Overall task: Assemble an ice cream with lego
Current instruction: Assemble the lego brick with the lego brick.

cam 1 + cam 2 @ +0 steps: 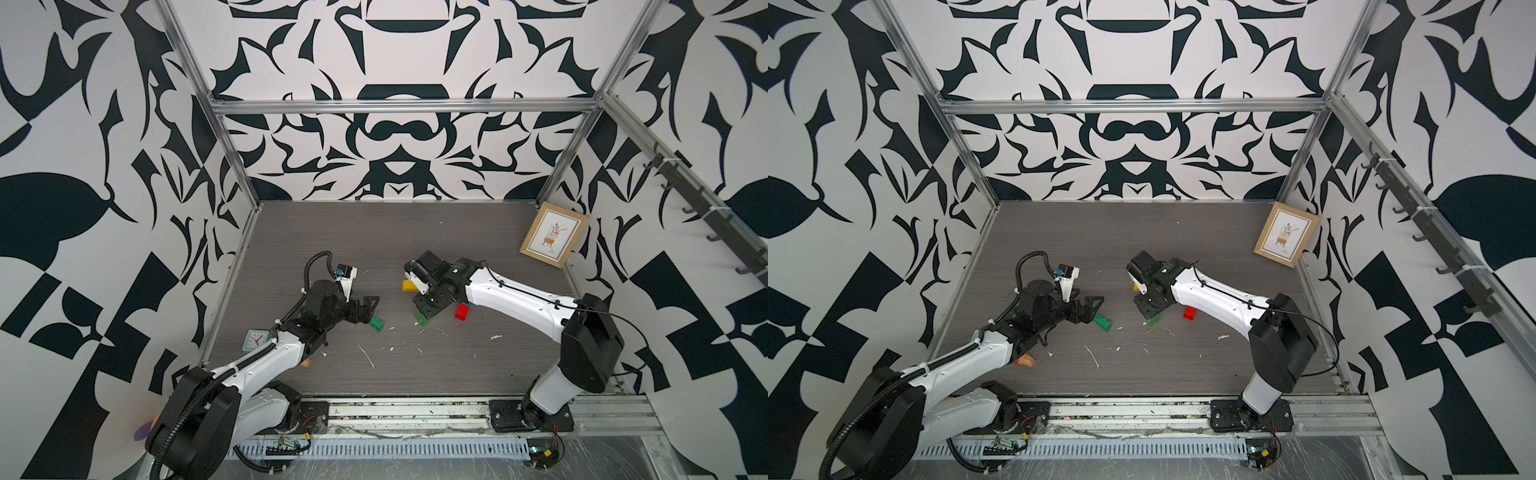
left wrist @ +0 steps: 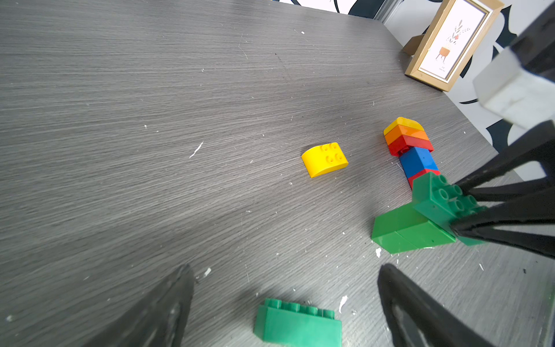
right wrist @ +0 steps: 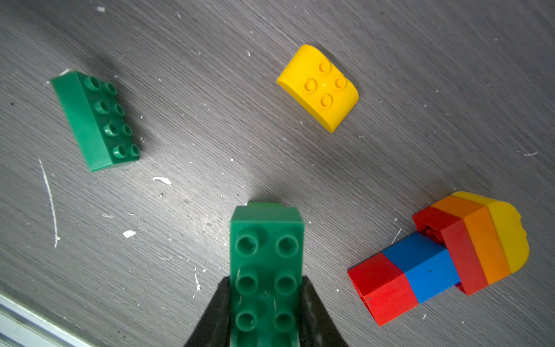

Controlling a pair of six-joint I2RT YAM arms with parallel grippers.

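Our right gripper (image 3: 265,284) clamped on a green lego brick (image 3: 265,237), our left gripper (image 2: 285,269) spread wide by a loose green brick (image 2: 297,324)

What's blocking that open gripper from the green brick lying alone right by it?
Nothing visible. The loose green brick lies right at the open left gripper, with only bare table between; the yellow brick sits well away.

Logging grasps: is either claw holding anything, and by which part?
The right claw pinches the green lego stack by the long sides of its stud-up brick, near one end. The left claw is open, holding nothing.
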